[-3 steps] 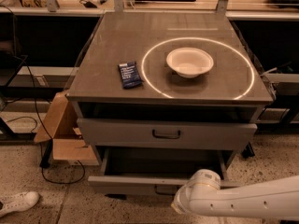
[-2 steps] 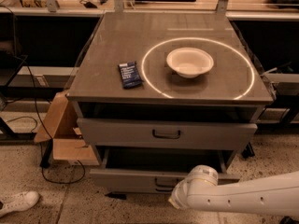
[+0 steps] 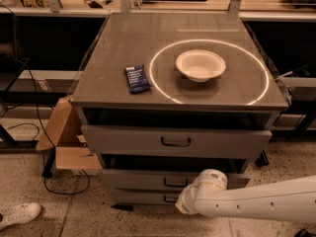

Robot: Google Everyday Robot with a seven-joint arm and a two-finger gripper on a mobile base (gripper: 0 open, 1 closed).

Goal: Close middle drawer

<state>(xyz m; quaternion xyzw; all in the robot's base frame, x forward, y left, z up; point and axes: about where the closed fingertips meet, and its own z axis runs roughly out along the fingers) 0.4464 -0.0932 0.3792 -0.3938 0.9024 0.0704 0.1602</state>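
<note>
The middle drawer sits further in; end effector at its front, state unclear.

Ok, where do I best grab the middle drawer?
Take the middle drawer by its small bar handle, centred on the front panel, coming straight from the front: the bar lies horizontal, facing outward. The gripper is low, just below it.

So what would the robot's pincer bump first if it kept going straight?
Probably the flat front of the grey middle drawer; the white arm's pincer is low before it, though depth is unclear.
</note>
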